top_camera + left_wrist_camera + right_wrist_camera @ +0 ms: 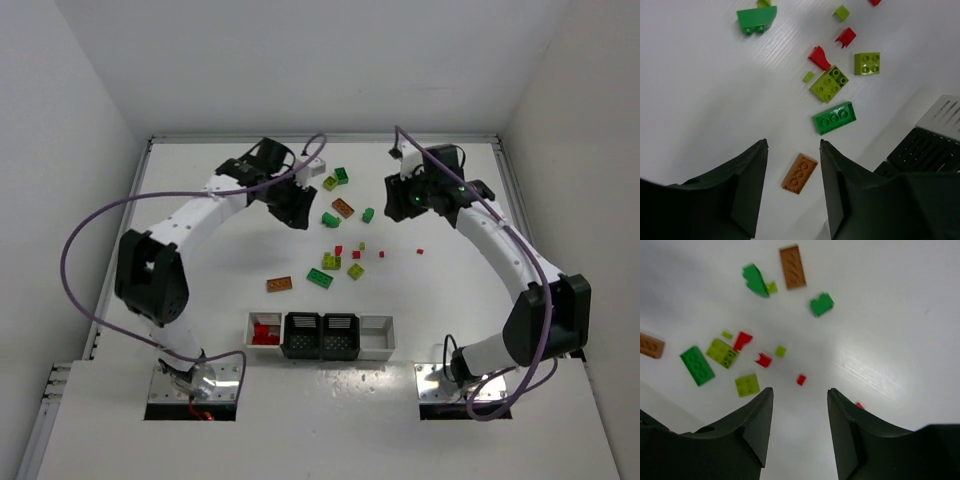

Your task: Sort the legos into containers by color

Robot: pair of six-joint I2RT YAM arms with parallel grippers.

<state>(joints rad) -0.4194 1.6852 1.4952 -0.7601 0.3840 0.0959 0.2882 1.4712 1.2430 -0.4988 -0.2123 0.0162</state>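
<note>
The white table [200, 430] carries a loose scatter of legos [331, 262] across its middle and far part. Towards the front lie a brown-orange brick [279, 284] and a green brick [320, 278], near each other but apart. Just behind them sit yellow-green bricks [356, 271] and tiny red pieces [356, 254]. A lone red piece [420, 250] lies off to the right. Farther back are a second brown-orange brick [343, 208] and a curved green piece [330, 219]. The row of four joined containers [376, 354] stands nearest the front.

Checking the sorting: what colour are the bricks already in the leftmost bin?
Red bricks, best seen from the top view.
</note>
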